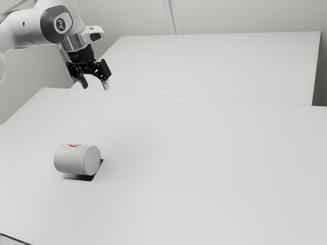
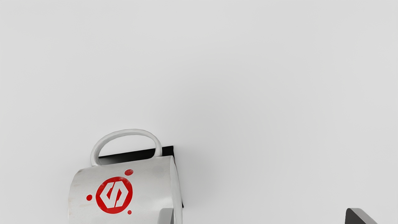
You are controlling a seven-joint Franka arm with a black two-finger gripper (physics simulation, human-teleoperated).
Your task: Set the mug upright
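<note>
Mug (image 1: 76, 159) lay on its side on the worktop (image 1: 204, 168). Tool (image 1: 95, 86) hung above and well apart from the mug, wide open, holding nothing. A straight drop could've failed: one finger (image 2: 165, 217) lined up over the mug's flat-end side, so it might've struck and rolled it. Wrist view gave the mug's handle (image 2: 133, 131) and full red logo (image 2: 114, 195); exterior view gave its pale end (image 1: 92, 161), probably the base, plus tool height.
</note>
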